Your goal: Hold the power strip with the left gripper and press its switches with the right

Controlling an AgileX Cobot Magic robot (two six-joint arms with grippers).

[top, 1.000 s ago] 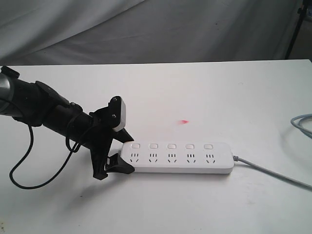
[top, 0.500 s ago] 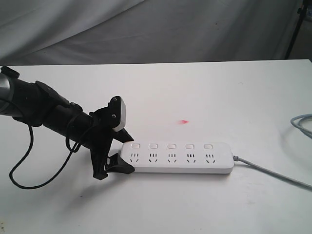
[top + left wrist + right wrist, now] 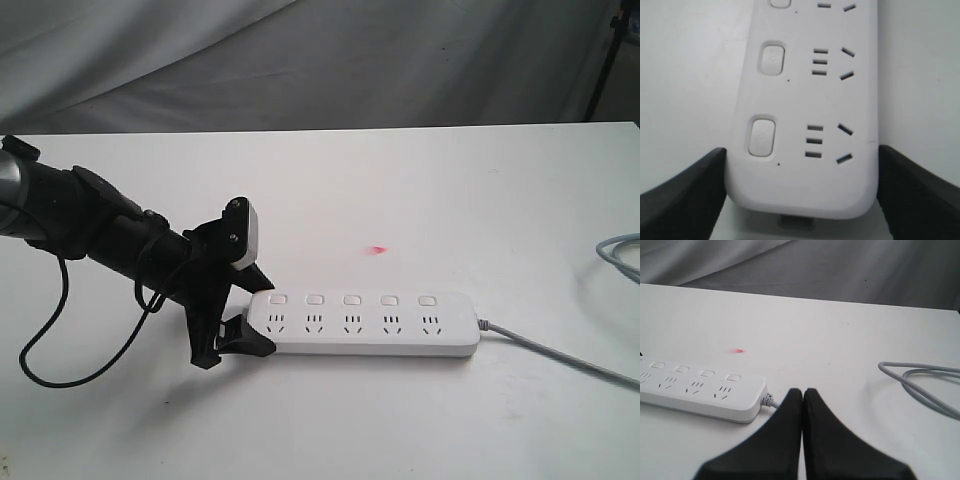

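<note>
The white power strip [image 3: 365, 325] lies flat on the table, its five switches [image 3: 352, 300] in a row on the far side of the sockets. My left gripper [image 3: 262, 318] is shut on its left end. In the left wrist view the black fingers [image 3: 695, 185] press both long sides of the power strip [image 3: 805, 100], with the end switch [image 3: 762, 136] just ahead. My right gripper [image 3: 803, 391] is shut on nothing and hangs to the right of the strip's cord end [image 3: 700, 390]. It does not show in the exterior view.
The grey cord [image 3: 550, 350] runs off the strip's right end and loops back at the right table edge [image 3: 920, 380]. A small red light spot [image 3: 378, 249] lies on the table behind the strip. A black cable [image 3: 45, 340] droops under the left arm.
</note>
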